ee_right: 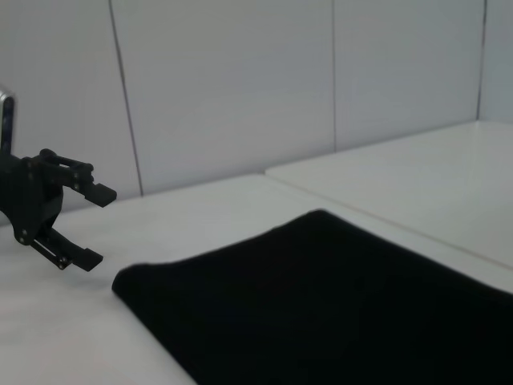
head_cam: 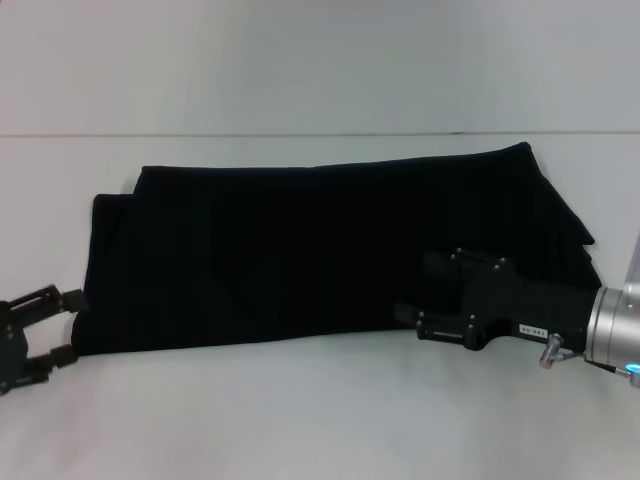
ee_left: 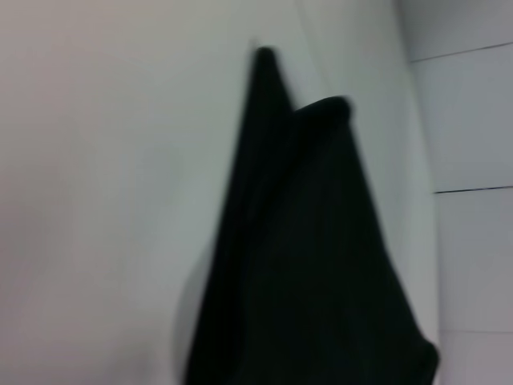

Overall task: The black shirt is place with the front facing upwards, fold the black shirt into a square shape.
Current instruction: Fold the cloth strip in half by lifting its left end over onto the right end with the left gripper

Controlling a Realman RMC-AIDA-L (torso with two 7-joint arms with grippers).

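black shirt (head_cam: 300, 250) mid-desk (head_cam: 320, 420), already a long band, probably sleeves in, print hidden | left tool (head_cam: 45, 325) released at 9 o'clock end | right tool (head_cam: 415, 295) over 3 o'clock end, grip unclear | left: crosswise fold to square

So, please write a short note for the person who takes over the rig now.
Left end effector: open, empty, just off the left end of the black shirt.
Right end effector: over the shirt's right part near its front edge; its grip cannot be seen.
Shirt: lies on the white table as a long band.
Done: long folds.
Left: fold the ends in to make a square.
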